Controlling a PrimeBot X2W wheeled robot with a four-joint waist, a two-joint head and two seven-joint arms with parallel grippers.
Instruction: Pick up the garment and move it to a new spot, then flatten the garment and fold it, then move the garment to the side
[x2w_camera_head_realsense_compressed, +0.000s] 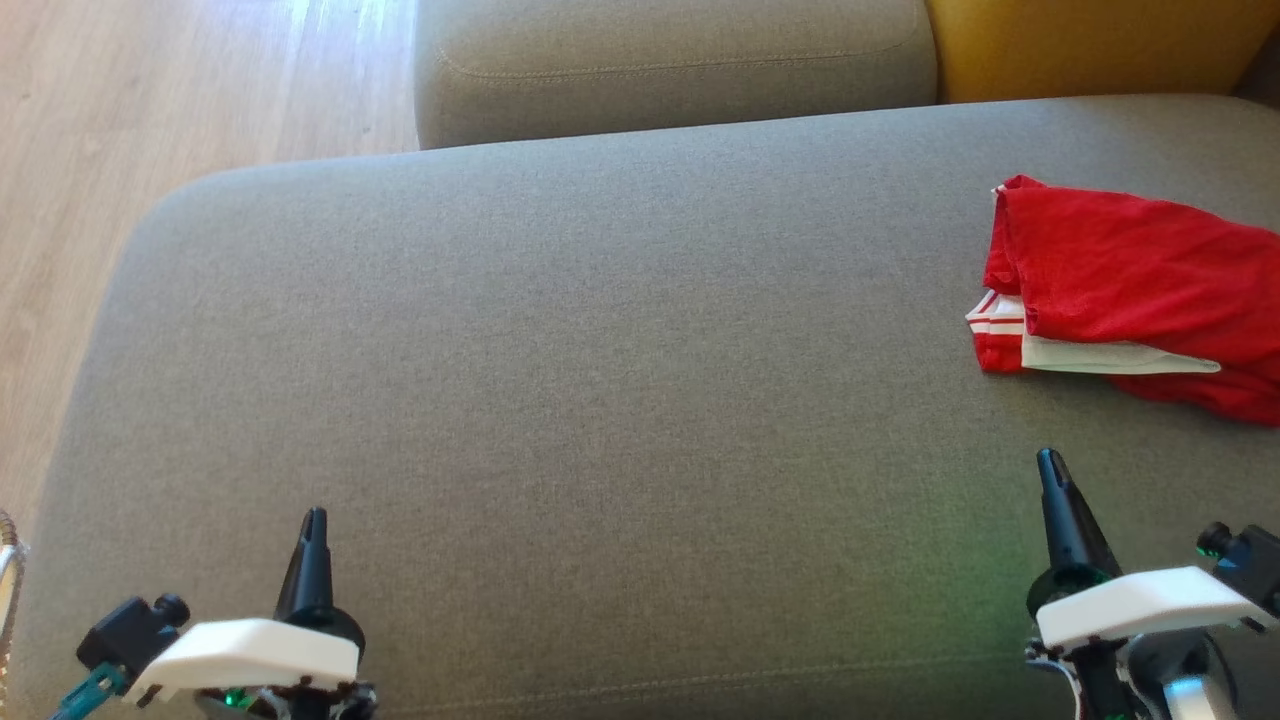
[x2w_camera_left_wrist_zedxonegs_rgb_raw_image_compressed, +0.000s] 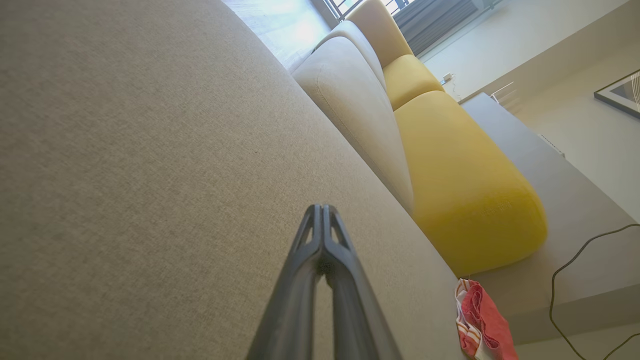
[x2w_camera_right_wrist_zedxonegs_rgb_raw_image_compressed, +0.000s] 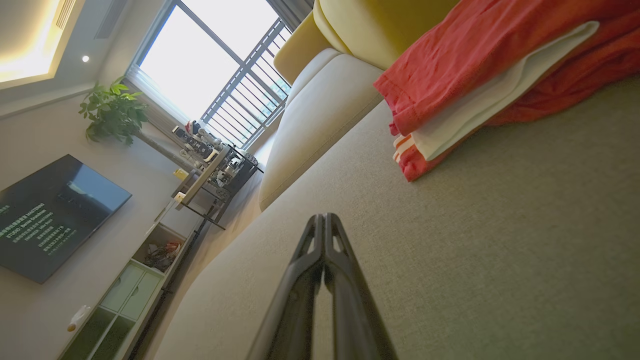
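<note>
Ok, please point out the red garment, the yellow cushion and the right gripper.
red garment (x2w_camera_head_realsense_compressed: 1130, 270), head view, top red layer.
yellow cushion (x2w_camera_left_wrist_zedxonegs_rgb_raw_image_compressed: 460, 190), left wrist view, broad upper side.
right gripper (x2w_camera_head_realsense_compressed: 1048, 462), head view, closed fingertips.

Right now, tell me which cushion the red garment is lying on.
The wide grey seat cushion nearest the robot; the folded red garment lies at its right end. The smaller grey cushion and the yellow cushion sit behind it.

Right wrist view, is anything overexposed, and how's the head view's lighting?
Right wrist view: the tall barred window is blown out white; the folded red and white garment is sharp. Head view: soft even light, faint green glow on the grey fabric sofa cushion beside the right claw.
</note>
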